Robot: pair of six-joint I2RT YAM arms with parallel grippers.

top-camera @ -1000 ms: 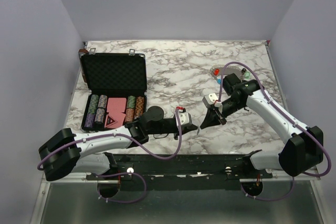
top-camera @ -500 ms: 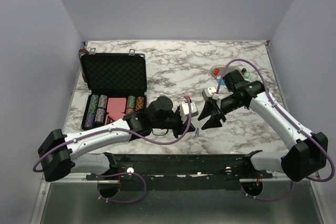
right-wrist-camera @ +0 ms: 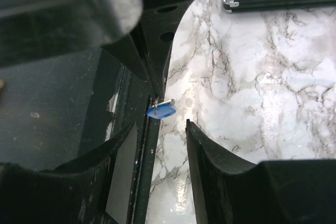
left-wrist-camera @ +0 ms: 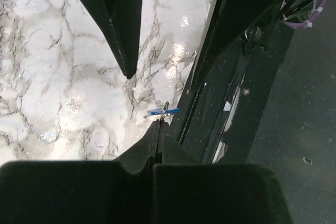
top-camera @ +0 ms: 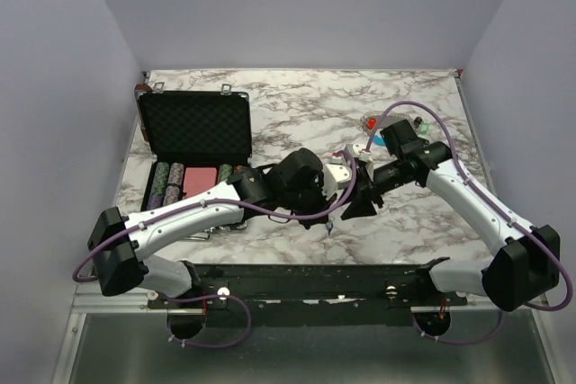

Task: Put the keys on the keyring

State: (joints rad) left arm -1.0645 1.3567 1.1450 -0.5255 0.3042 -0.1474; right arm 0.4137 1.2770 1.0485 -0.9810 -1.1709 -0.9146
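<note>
Top external view, left to right: an open black case (top-camera: 193,128) with poker chips (top-camera: 166,191) sits at the left of the marble tabletop (top-camera: 297,114). Both arms meet near the front middle.

Left end effector (left-wrist-camera: 159,128): fingers pressed together, pinching the metal keyring at their very tips, with a blue key hanging on it. The key is held clear of the tabletop, above its front edge.

Right end effector (right-wrist-camera: 159,125): fingers spread and holding nothing. It faces the left one nearly tip to tip.

Relation that matters: the blue key lies directly ahead of the right end effector and in line with the gap between its two fingers, just short of their tips. The left arm already has it, so the right arm is the free one and is close by.

Orientation: in both wrist views the blue head runs crosswise to the left fingers, roughly level with a slight tilt. A thin metal part stands at the pinch point. Which end points outward I cannot tell.

A red key (top-camera: 370,121) and a green key (top-camera: 420,123) lie at the far right of the tabletop, well apart from both end effectors.

I can make out the keyring in both wrist views.

Judgement: a handover or re-grip looks imminent, and the small key leaves little margin.
</note>
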